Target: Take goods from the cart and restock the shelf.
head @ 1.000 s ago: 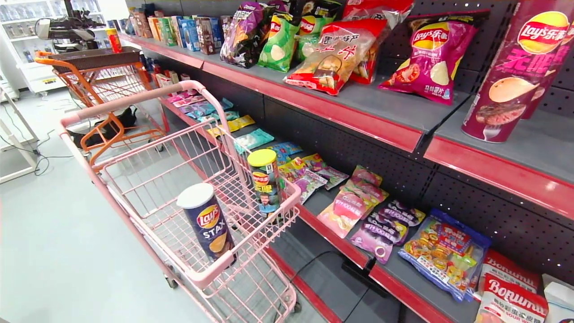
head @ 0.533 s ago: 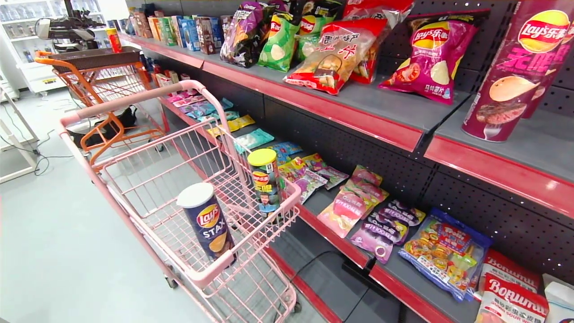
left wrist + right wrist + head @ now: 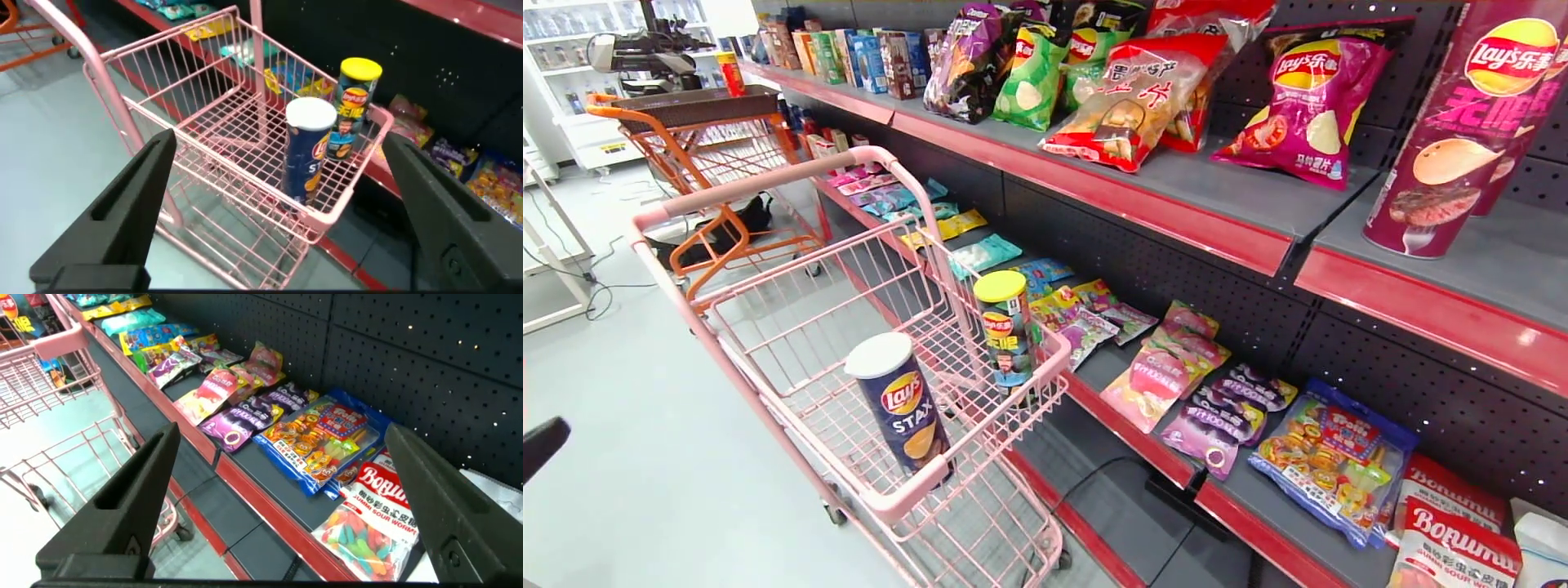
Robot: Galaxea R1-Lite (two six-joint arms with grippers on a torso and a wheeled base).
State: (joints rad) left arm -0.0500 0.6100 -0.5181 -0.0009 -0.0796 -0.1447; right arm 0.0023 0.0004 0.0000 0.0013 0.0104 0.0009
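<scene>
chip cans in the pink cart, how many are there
2. The blue can with a white lid stands upright at the near end of the pink cart; the yellow-lidded can stands upright in the corner beside the shelf. No others seem hidden.

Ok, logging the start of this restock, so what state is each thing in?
Blue cylindrical crisp can with white lid: upright in cart, lidded.
Multicoloured crisp can with yellow lid: upright in cart, lidded.
Pink wire shopping cart: holding both cans.
Left end effector: open, empty.
Right end effector: open, empty.
</scene>
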